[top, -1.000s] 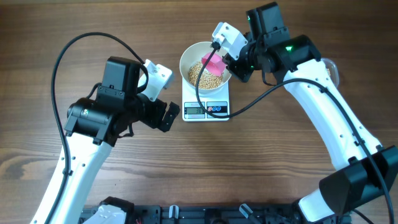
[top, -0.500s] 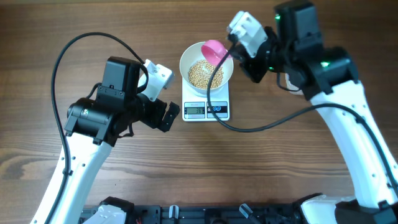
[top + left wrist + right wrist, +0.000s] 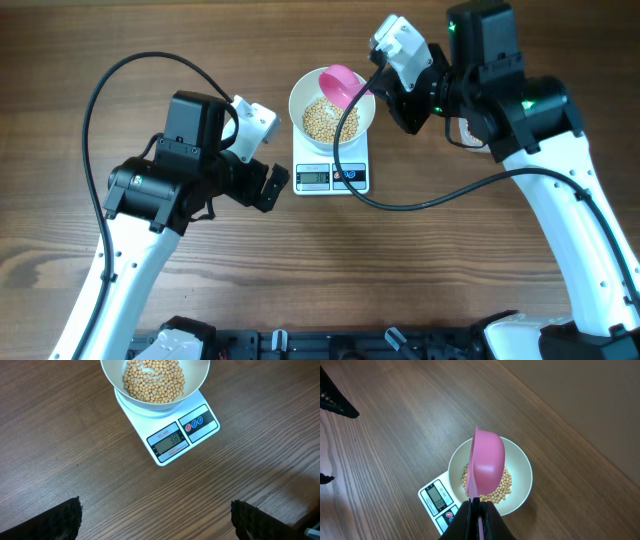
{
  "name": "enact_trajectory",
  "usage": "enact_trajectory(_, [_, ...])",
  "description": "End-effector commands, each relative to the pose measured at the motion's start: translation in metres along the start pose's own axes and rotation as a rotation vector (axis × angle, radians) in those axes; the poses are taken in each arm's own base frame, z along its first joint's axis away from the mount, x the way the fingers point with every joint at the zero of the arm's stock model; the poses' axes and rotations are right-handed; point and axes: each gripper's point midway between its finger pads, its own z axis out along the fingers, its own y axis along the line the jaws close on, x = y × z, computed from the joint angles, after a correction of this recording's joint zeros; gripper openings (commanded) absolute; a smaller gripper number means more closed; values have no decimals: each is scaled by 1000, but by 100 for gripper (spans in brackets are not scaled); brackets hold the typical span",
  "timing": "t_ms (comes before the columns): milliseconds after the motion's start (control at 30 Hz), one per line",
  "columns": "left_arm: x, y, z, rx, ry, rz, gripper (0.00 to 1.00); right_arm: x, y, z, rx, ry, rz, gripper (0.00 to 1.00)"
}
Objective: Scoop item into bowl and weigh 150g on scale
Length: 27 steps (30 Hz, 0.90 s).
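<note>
On scale [image 3: 331, 177]: bowl [image 3: 300, 100] holds beans [image 3: 320, 118]; right gripper [image 3: 478, 510] clamps pink scoop [image 3: 487, 462] (tilted); left gripper [image 3: 270, 188] agape

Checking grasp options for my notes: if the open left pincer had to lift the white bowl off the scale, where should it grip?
Probably the bowl by its bare left rim, from above, one finger inside: the wall is thin, beans lie low, and the pink scoop crowds the right side.
</note>
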Motion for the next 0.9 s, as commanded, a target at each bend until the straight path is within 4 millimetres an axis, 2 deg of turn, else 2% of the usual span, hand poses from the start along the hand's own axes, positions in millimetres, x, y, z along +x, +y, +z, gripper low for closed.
enact_trajectory(0, [-4,1,-3,-1,-16,19,100,-12,7,-10,-29,-47,1,4])
enact_trajectory(67, [-4,1,-3,-1,-16,19,100,-13,7,-12,-25,-52,-9,4])
enact_trajectory(133, [-4,1,-3,-1,-16,18,100,-11,-5,-16,41,-37,-11,4])
enact_trajectory(267, [-4,1,-3,-1,-16,18,100,6,-45,-30,136,-19,55,4])
enact_trajectory(367, [-4,1,-3,-1,-16,19,100,30,-89,-50,239,2,143,4])
enact_trajectory(400, [-4,1,-3,-1,-16,19,100,45,-111,-61,306,24,191,4])
enact_trajectory(533, [-4,1,-3,-1,-16,19,100,97,-165,-95,567,147,372,4])
enact_trajectory(733, [-4,1,-3,-1,-16,19,100,140,-179,-104,700,307,488,4])
enact_trajectory(867, [-4,1,-3,-1,-16,19,100,149,-183,-101,734,320,562,4])
